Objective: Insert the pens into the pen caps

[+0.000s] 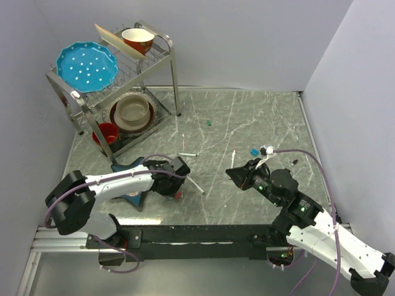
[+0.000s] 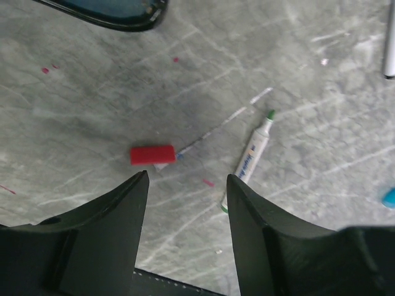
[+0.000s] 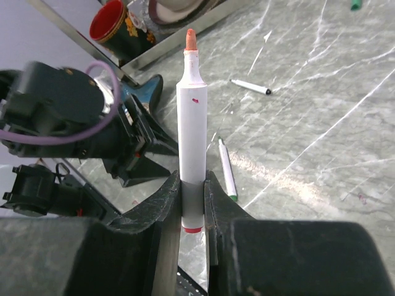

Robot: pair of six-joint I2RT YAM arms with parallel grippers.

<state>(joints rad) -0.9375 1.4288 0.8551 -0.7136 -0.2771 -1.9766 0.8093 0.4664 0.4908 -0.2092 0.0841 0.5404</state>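
**A:** What is the left claw (image 2: 187, 176) doing?

**B:** It is spread wide with nothing in it, hanging low over the table (image 2: 296, 80). The red cap (image 2: 152, 154) lies flat just ahead of its fingertips, nearer the left finger (image 2: 126, 216), and it touches neither finger.

**A:** Are any pens near it?

**B:** Yes, the green-tipped pen (image 2: 250, 161) lies ahead of the right finger (image 2: 253, 222). Its tip points away from the claw, and its back end sits right at that finger's edge. I can't tell whether they touch.

**A:** And the right claw (image 3: 192, 176)?

**B:** It is closed narrow on the red-tipped pen (image 3: 192, 123). It pinches the barrel near the back end, so most of the pen sticks up above the fingertips with the bare tip at the top. The pen points upward.

**A:** What else lies in front of it?

**B:** On the table beyond its fingers there's the green-tipped pen again. The black-tipped pen (image 3: 250, 86) is further out, and the green cap (image 3: 356, 5) is far ahead to the right. In the overhead view the blue cap (image 1: 253, 151) lies close beside the right claw but apart from it.
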